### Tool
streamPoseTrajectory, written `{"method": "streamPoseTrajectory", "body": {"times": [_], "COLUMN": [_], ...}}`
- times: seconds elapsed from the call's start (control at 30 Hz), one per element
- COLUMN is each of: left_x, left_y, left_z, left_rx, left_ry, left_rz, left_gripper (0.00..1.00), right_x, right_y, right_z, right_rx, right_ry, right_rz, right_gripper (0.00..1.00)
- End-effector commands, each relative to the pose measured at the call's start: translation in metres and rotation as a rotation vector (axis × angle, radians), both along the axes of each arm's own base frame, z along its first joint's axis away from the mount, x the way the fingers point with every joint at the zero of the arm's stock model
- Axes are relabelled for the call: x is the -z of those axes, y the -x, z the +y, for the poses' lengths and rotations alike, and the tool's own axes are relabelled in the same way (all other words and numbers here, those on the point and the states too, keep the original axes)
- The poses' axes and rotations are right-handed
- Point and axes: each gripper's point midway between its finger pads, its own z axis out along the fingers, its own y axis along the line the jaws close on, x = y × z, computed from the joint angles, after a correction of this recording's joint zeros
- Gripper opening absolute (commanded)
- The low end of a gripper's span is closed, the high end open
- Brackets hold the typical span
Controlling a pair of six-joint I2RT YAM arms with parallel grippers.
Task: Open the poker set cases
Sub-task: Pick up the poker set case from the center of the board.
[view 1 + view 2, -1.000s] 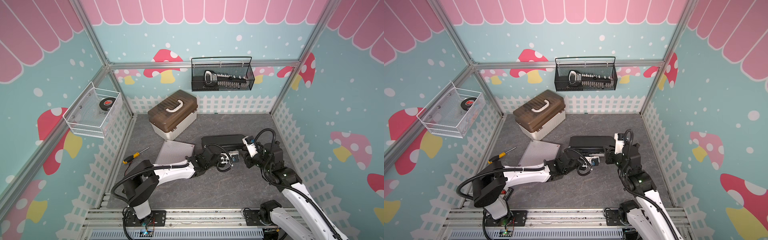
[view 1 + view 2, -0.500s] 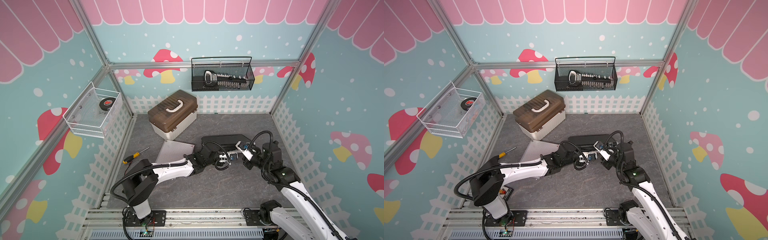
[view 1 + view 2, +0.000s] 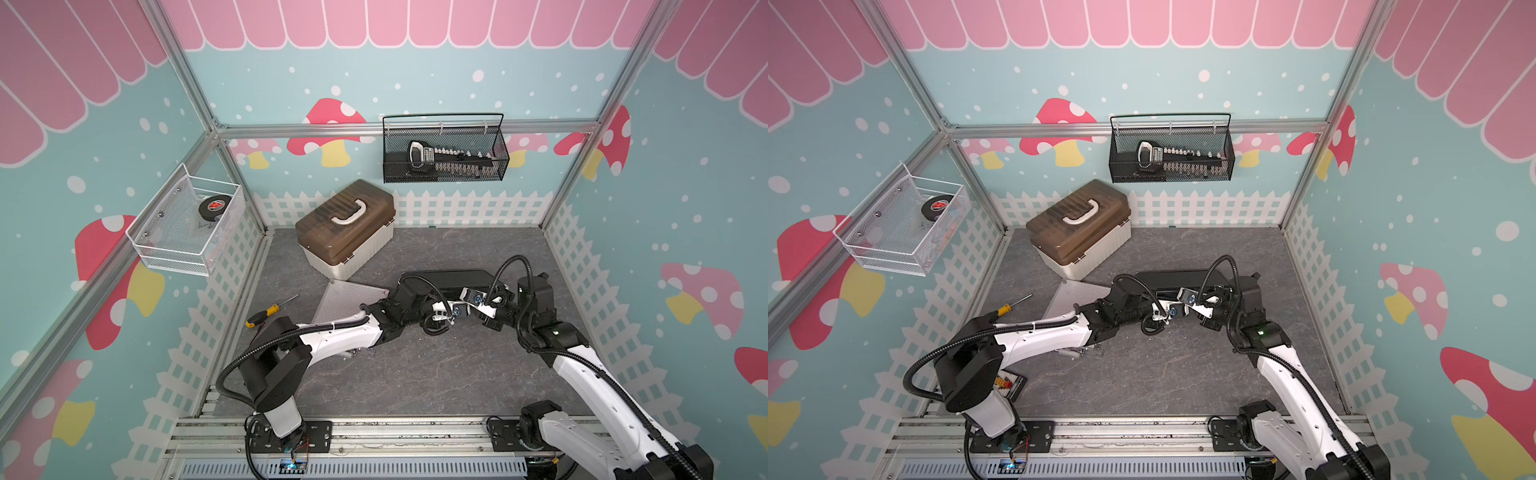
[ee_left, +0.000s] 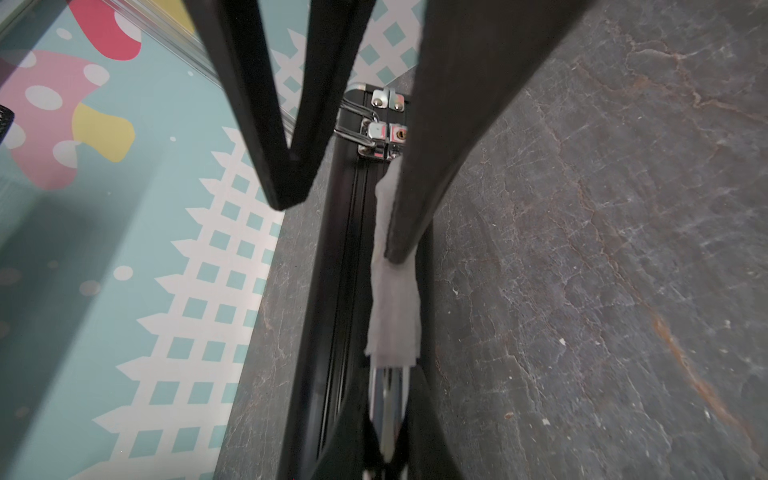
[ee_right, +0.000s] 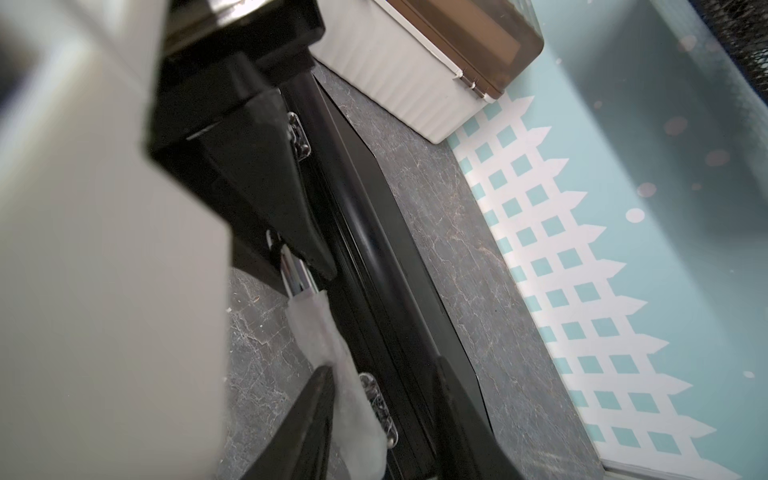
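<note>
Grey marbled worktop, mushroom walls all round. In both top views the black case sits right of centre, and the silver case lies flat just beside it, looking shut.

Left wrist view: our left gripper is pinched on the chrome handle, with a latch further along that edge.

Right wrist view: our right gripper is spread, one finger against the taped part of the handle.

We'd keep that pinch firm so the case can't skid, then close the right gripper on the taped part and let the left one go.
</note>
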Motion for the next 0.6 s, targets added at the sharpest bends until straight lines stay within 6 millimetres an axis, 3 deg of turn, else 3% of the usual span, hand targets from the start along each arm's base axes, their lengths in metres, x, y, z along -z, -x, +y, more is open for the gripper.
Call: {"method": "streamPoseTrajectory", "body": {"times": [0.0, 0.17, 0.3, 0.57], "left_x": [-0.083, -0.094, -0.097, -0.093], "left_y": [-0.011, -0.019, -0.017, -0.003], "left_z": [-0.003, 0.009, 0.011, 0.006], "left_rx": [-0.003, -0.006, 0.029, 0.123], "left_ry": [0.213, 0.265, 0.262, 0.225], "left_rz": [-0.133, -0.114, -0.112, -0.089], "left_gripper": [0.0, 0.0, 0.0, 0.0], "right_x": [0.003, -0.008, -0.001, -0.008], "right_y": [0.007, 0.011, 0.013, -0.007], "right_z": [0.009, -0.001, -0.004, 0.003], "right_rx": [-0.089, -0.046, -0.039, -0.05], "right_ry": [0.012, -0.084, -0.07, -0.108], "right_rz": [-0.001, -0.016, -0.016, -0.062], "right_gripper": [0.38, 0.38, 0.39, 0.42]}}
